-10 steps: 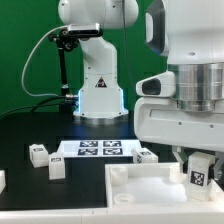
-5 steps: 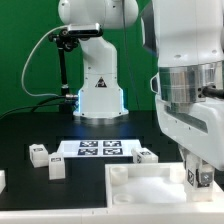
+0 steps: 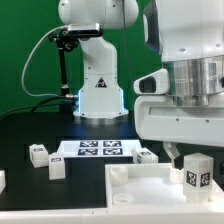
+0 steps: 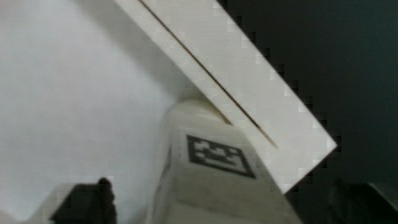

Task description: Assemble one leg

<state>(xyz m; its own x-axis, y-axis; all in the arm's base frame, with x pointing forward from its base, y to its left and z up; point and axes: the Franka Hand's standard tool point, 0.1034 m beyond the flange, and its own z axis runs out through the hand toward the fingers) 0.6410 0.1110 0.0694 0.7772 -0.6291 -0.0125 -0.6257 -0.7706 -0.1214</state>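
My gripper is part open around a leg, a white block-shaped post with a black-and-white tag facing the camera. The leg is upright over the exterior view's right part of the large white tray-like panel; I cannot tell whether the leg's lower end touches it. In the wrist view the leg runs between my dark fingers, with the gripper part open around it. The flat panel and its raised rim lie beneath.
Three more tagged legs lie on the black table around the marker board. A second robot base stands at the back. A white part sits at the exterior view's left edge.
My hand has turned about its vertical axis and back. The leg has shifted slightly since half a second ago. It is no longer gripped.
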